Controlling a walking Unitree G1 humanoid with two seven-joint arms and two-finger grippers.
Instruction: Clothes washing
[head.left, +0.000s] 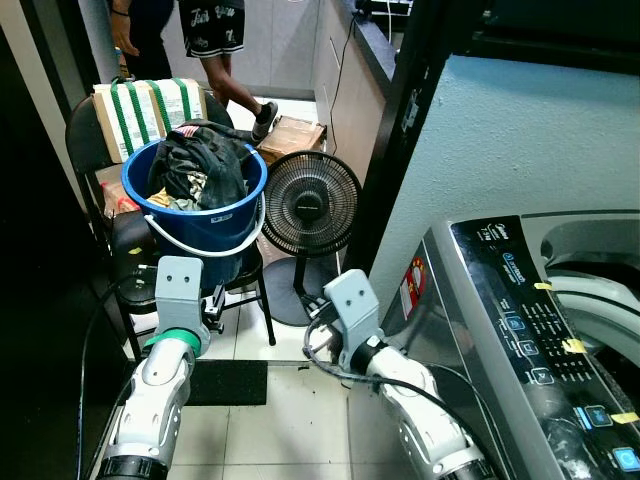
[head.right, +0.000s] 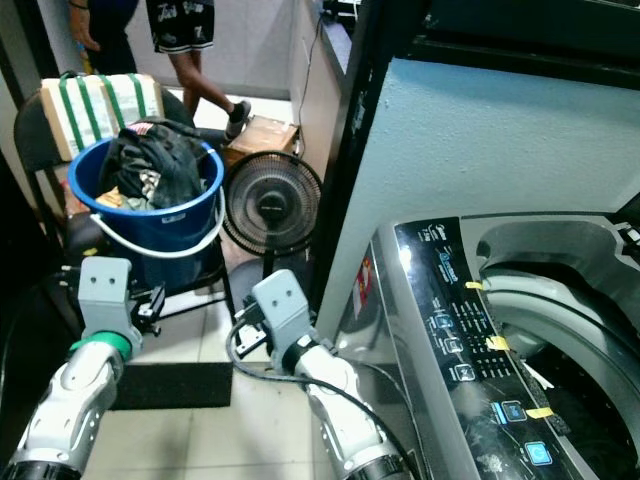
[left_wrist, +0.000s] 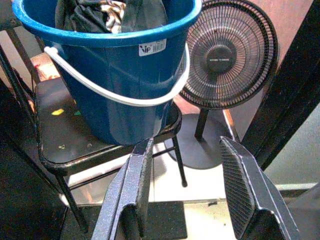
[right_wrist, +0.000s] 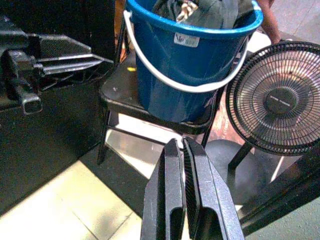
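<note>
A round blue plastic bucket (head.left: 205, 215) of dark crumpled clothes (head.left: 200, 165) sits on a black metal chair (left_wrist: 60, 135), beside a black mesh fan (head.left: 310, 205). The left gripper (left_wrist: 187, 192) is spread empty; the right gripper (right_wrist: 184, 200) is pressed closed, empty.

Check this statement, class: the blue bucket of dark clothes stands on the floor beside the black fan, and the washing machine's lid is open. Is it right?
One detail is wrong. The blue bucket stands on a black chair, not on the floor, as the left wrist view shows. The fan is beside it, and the washing machine is open.
</note>
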